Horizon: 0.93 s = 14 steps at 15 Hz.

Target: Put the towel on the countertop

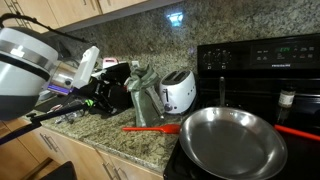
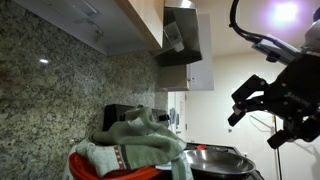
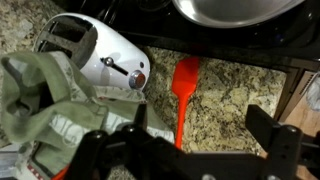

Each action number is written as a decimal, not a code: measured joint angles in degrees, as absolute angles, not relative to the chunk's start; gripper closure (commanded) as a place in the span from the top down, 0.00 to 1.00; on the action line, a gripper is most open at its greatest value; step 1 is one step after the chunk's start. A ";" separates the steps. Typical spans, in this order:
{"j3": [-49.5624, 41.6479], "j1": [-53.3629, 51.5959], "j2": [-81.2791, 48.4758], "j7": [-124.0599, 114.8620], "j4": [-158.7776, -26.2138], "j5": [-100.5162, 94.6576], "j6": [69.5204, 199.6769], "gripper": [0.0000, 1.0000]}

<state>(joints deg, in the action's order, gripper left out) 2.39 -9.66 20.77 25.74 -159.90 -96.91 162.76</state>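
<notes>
Wrist view shows the tool (image 3: 190, 150) wide open, empty, pointing down near the towel (image 3: 38, 95) on the countertop (image 3: 232, 92).

There's the towel (image 1: 141, 95), a soft grey-green cloth, rumpled and bunched into a tall heap just beside the white toaster (image 1: 178, 92). In the wrist view its folds press right up against the toaster's side, with a paler striped patch showing low in the bundle. Around it runs the countertop (image 1: 105, 140), polished granite speckled brown, beige and black with a rounded front edge, though I can't tell whether the towel's base sits straight on the stone.
</notes>
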 measured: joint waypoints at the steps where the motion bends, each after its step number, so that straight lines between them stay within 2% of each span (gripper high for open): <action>1: 3.15 -10.10 20.12 25.74 -159.90 -96.55 162.80 1.00; 5: 4.60 -11.25 16.44 29.97 -159.92 -90.12 164.09 1.00; 8: 3.44 -11.63 12.12 40.56 -159.95 -74.90 164.69 1.00; 14: -7.57 -20.06 3.44 62.90 -159.87 -42.42 166.76 1.00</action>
<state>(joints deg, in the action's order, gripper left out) -7.57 -20.06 3.44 62.90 -159.87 -42.42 166.76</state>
